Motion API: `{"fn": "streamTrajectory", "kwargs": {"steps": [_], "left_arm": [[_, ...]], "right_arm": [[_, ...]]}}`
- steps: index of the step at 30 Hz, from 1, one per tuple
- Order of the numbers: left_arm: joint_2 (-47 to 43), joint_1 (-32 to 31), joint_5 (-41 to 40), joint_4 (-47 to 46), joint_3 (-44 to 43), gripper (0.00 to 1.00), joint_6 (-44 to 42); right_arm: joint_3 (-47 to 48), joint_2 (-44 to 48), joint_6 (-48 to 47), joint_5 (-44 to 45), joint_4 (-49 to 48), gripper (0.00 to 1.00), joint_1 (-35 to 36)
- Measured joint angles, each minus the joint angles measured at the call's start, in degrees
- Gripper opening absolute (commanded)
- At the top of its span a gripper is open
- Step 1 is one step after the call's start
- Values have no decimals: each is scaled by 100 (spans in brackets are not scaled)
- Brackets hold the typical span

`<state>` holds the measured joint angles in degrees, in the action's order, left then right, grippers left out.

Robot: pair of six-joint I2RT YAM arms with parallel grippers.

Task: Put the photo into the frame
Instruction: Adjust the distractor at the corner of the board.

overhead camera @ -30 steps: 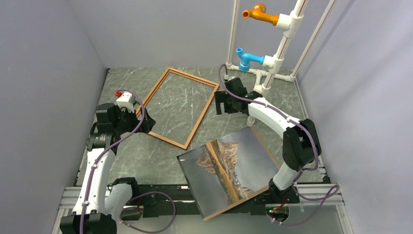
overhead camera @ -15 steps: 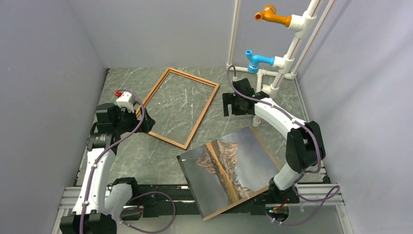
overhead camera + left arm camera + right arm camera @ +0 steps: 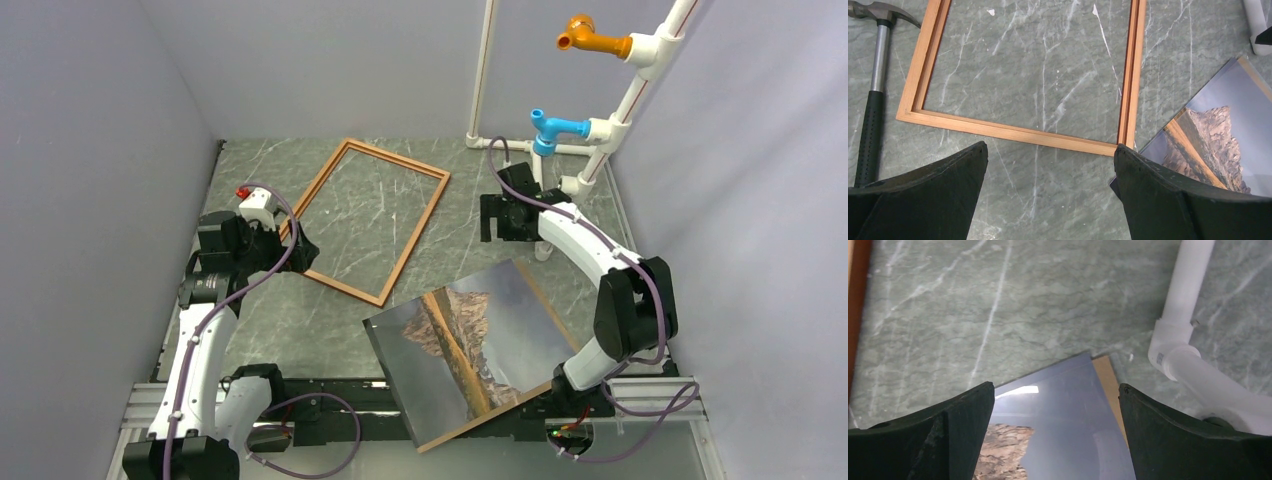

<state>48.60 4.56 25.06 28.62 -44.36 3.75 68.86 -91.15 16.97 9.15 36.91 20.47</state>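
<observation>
The photo (image 3: 470, 340), a mountain and lake print, lies face up at the near middle on a brown backing board (image 3: 549, 306). The reddish-brown frame (image 3: 413, 240) lies flat and empty further back on the left. My left gripper (image 3: 300, 250) hovers open over the frame's near left corner. In the left wrist view the left gripper (image 3: 1050, 146) is above bare table, just short of the frame's near rail (image 3: 1018, 134), with the photo (image 3: 1213, 135) at right. My right gripper (image 3: 1057, 386) stands open over the photo's far grey-sky edge (image 3: 1063, 410), holding nothing.
A white pipe stand (image 3: 605, 130) with an orange fitting (image 3: 597, 40) and a blue fitting (image 3: 560, 127) rises at the back right, its base pipe (image 3: 1178, 315) close to my right fingers. A hammer (image 3: 875, 90) lies left of the frame. Walls enclose the table.
My right gripper has swung to the right, and the pipe stand with its orange and blue fittings has shifted right too. Left arm, frame and photo have not moved.
</observation>
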Motion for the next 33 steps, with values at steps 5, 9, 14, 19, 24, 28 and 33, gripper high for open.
{"fn": "streamTrajectory", "kwargs": {"steps": [5, 9, 14, 19, 24, 28, 33], "left_arm": [[2, 0, 0, 2, 0, 99, 0], [4, 0, 0, 2, 0, 99, 0], [4, 0, 0, 2, 0, 99, -2], [4, -4, 0, 2, 0, 99, -4], [15, -4, 0, 2, 0, 99, -9], [66, -4, 2, 7, 0, 99, -11], [92, -4, 15, 15, 0, 99, -11]], "right_arm": [[-157, 109, 39, 42, 76, 98, -317], [-254, 188, 59, 87, 94, 98, -544], [-328, 269, 81, 81, 98, 98, -719], [-339, 299, 114, 33, 109, 97, -807], [-459, 492, 120, -269, 90, 98, -839], [-610, 719, 133, -662, 81, 99, -798], [-671, 732, 223, -1021, 35, 99, -494]]}}
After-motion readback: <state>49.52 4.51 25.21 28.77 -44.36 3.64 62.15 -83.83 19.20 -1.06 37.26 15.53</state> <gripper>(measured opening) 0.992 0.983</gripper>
